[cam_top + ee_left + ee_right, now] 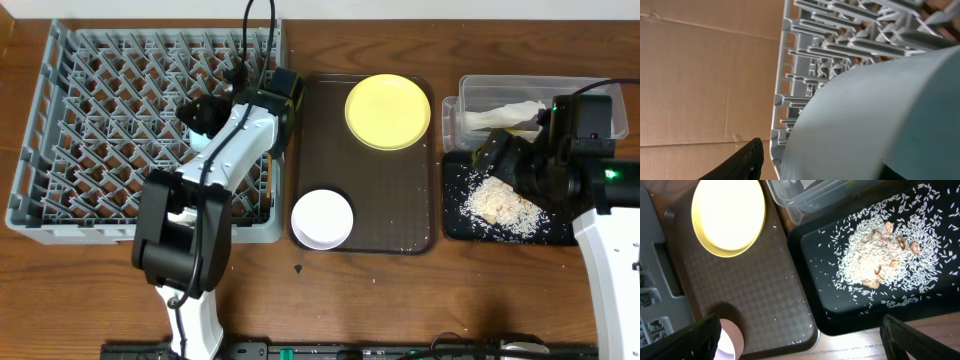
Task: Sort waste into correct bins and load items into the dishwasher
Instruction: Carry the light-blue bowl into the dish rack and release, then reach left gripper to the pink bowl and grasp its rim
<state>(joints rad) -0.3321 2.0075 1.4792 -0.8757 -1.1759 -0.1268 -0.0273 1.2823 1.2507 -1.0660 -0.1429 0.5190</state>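
My left gripper (pixel 200 117) is over the grey dish rack (pixel 90 120) and is half open around the light-blue bowl (pixel 880 115), which fills the left wrist view. A sliver of the bowl shows in the overhead view (pixel 204 141). My right gripper (pixel 503 160) is open and empty above the black tray (pixel 455 215), which holds rice crumbs (pixel 500 203). The clear tub (pixel 475 85) holds crumpled white paper (pixel 500 118). The yellow plate (pixel 388 110) and white bowl (pixel 322 218) lie on the brown tray (pixel 390 200). Cup and chopsticks are out of view.
The right wrist view shows the open gripper (pixel 805 340), yellow plate (pixel 729 212), rice (pixel 885 255) on the black tray (pixel 810 270), the tub's corner (pixel 805 195) and scattered grains on the brown tray (pixel 755 295). The left wrist view shows rack pegs (pixel 840 30) and cardboard behind them.
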